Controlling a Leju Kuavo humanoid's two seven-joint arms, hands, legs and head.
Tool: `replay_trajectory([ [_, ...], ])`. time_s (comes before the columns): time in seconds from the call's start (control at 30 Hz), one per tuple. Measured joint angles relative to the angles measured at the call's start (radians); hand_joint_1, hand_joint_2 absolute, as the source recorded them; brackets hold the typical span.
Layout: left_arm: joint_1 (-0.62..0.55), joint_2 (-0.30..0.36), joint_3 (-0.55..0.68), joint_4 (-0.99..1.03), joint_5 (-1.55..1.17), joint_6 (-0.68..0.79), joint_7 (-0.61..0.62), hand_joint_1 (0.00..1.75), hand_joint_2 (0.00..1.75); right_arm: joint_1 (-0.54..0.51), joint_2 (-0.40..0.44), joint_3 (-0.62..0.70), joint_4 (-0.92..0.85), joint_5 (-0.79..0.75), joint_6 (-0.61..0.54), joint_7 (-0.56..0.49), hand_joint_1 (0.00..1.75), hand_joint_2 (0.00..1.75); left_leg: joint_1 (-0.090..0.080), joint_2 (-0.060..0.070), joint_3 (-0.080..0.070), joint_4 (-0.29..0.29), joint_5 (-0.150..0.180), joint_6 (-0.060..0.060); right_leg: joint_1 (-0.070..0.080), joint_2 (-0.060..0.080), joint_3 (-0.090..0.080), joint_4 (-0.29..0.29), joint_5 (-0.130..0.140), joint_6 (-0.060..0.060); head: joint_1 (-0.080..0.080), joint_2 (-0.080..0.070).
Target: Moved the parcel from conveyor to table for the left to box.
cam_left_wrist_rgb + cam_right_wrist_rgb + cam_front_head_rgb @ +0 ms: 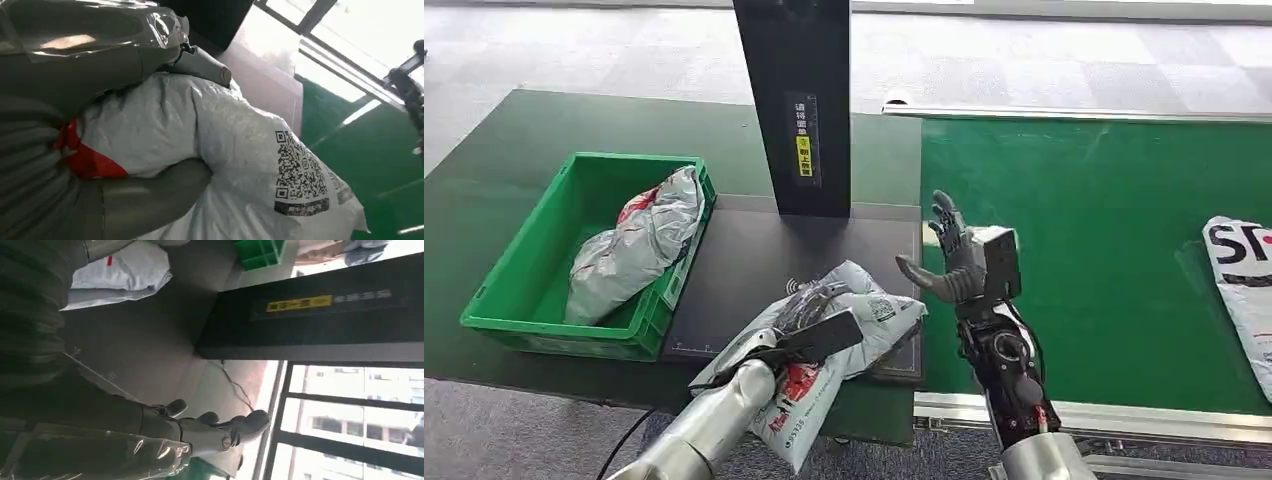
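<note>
A white plastic parcel (856,322) with red print and a QR code lies on the dark mat (744,262) at the table's front edge. My left hand (809,325) grips it from the near side; up close, the thumb and fingers wrap the parcel (235,145). My right hand (956,258) hovers just right of the parcel, over the edge of the green conveyor (1104,240), fingers spread and holding nothing. Seen from its wrist, the right hand (200,432) points toward the black post (320,325), with the parcel (120,272) off to one side.
A green crate (544,300) at the table's left holds another grey-white parcel (639,245). A black upright scanner post (794,100) stands behind the mat. One more white parcel (1239,280) lies at the conveyor's right edge.
</note>
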Motion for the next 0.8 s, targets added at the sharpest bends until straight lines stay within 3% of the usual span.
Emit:
replay_trajectory([
  [0.23, 0.068, 0.008, 0.020, -0.101, 0.077, 0.043, -0.053, 1.75, 1.75, -0.009, -0.015, 0.009, 0.061, 0.030, 0.024, 0.033, 0.00, 1.75, 0.000, 0.000, -0.002, 0.000, 0.000, 0.000, 0.000, 0.000, -0.003, 0.000, 0.000, 0.000, 0.000, 0.000],
  [0.47, 0.162, 0.015, 0.056, -0.306, 0.287, 0.145, -0.257, 1.75, 1.75, -0.018, -0.026, 0.023, 0.077, 0.048, 0.020, 0.020, 0.00, 1.75, 0.000, 0.001, -0.006, 0.000, 0.000, 0.000, 0.000, 0.001, -0.007, 0.000, 0.000, 0.000, 0.000, 0.000],
  [0.67, 0.222, 0.038, 0.038, -0.601, 0.452, 0.305, -0.272, 1.75, 1.75, -0.023, -0.027, 0.022, 0.078, 0.039, 0.021, -0.033, 0.00, 1.75, 0.000, 0.000, -0.007, 0.000, 0.000, 0.000, 0.000, 0.000, -0.008, 0.000, 0.000, 0.000, 0.000, 0.000],
  [0.8, 0.241, 0.073, 0.002, -0.776, 0.461, 0.498, -0.273, 1.75, 1.75, -0.018, -0.031, 0.022, 0.078, 0.033, 0.027, -0.067, 0.00, 1.75, 0.000, 0.001, -0.007, 0.000, 0.000, 0.000, 0.000, 0.001, -0.008, 0.000, 0.000, 0.000, 0.000, 0.000],
])
